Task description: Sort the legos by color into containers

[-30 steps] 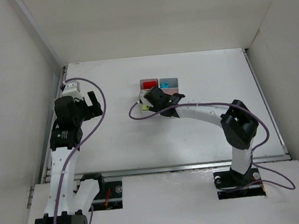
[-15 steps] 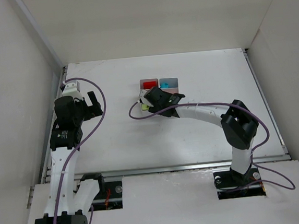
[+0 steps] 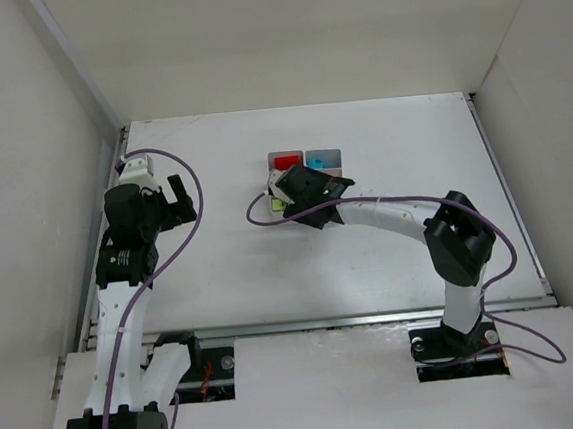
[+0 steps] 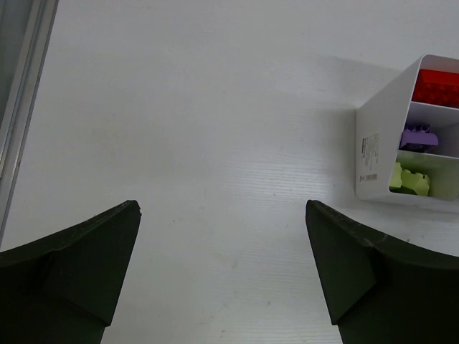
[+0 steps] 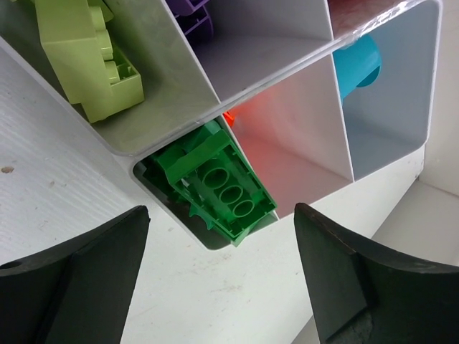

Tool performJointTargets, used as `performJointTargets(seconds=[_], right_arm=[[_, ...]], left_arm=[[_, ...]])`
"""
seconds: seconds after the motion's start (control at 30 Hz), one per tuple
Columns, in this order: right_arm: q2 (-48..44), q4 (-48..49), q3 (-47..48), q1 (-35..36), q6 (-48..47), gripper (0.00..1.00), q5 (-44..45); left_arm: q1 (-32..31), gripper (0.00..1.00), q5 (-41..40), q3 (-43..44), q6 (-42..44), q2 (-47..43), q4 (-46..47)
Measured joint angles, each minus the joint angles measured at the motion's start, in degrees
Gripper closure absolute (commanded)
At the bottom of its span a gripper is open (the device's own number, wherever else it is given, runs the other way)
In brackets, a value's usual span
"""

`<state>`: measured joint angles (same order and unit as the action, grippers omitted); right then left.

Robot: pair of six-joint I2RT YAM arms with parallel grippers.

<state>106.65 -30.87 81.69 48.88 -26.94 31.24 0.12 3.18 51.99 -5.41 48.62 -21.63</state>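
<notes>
Green lego [image 5: 215,179], tilted in a corner compartment of the tray [image 5: 172,64] beneath wide-open, empty right jaws; left jaws open, empty, aside; risk: a jaw clipping the thin wall shifts it, spilling sorted bricks.

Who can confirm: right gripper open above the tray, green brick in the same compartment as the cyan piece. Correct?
One thing is wrong. The right gripper is open above the tray, but the green brick lies in its own compartment, walled off from the cyan piece. The right wrist view shows it.
</notes>
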Motion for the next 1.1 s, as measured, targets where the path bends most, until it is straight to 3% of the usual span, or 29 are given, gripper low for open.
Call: performJointTargets(seconds=[0.07,0.3,0.5,0.6,0.83,0.93,1.1], right_arm=[[0.0,-0.1,0.0,0.0,0.3,0.0,0.0],[-2.7,0.2,0.0,0.0,2.9,0.0,-0.5],[-12.6,3.4,2.1,-2.0,11.9,0.0,-0.5],[-19.6,4.8,3.6,-10.3,21.9,0.0,-2.1],[-28.9,1.2,1.0,-47.9,46.3,0.0,-1.9],[-33.2,-1.7,-4.0,-54.3,52.4,0.0,-0.7],[-39.6,-3.0,-8.5,-55.0,57.8,0.0,0.9]], left_arm=[[0.0,0.0,0.0,0.0,0.0,0.0,0.0],[0.0,0.0,0.0,0.0,0.0,0.0,0.0],[0.0,0.0,-0.1,0.0,0.0,0.0,0.0],[0.0,0.0,-0.3,-0.1,0.0,0.0,0.0],[0.4,0.0,-2.7,-1.0,-0.1,-0.3,0.3],[0.8,0.0,-4.4,-1.6,-0.4,-0.8,0.7],[1.1,0.0,-6.6,-1.9,-1.0,-1.1,0.8]])
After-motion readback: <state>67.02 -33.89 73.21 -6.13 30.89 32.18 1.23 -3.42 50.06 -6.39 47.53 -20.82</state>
